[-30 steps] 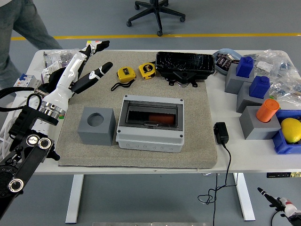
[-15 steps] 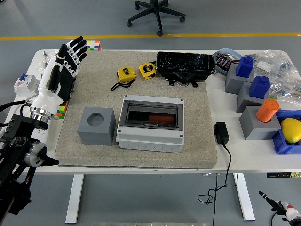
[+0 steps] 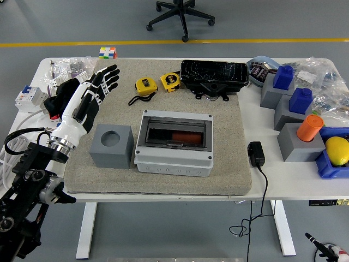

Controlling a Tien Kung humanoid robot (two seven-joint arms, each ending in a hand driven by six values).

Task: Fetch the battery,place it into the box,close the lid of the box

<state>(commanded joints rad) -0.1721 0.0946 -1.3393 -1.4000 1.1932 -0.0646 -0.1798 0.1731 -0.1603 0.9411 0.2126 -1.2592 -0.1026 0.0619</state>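
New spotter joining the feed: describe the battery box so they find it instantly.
Start at the beige mat covering the table's middle. Near its front edge sits the light grey box, right of a grey cube with a round hole. Only it has a dark window lid showing a reddish cylinder inside.

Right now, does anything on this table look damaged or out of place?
No. The black tray at the mat's far edge looks intact, its glossy surface just wrinkled and catching the light. The grey box sits closed with a red cylinder visible behind its window. Nothing looks spilled.
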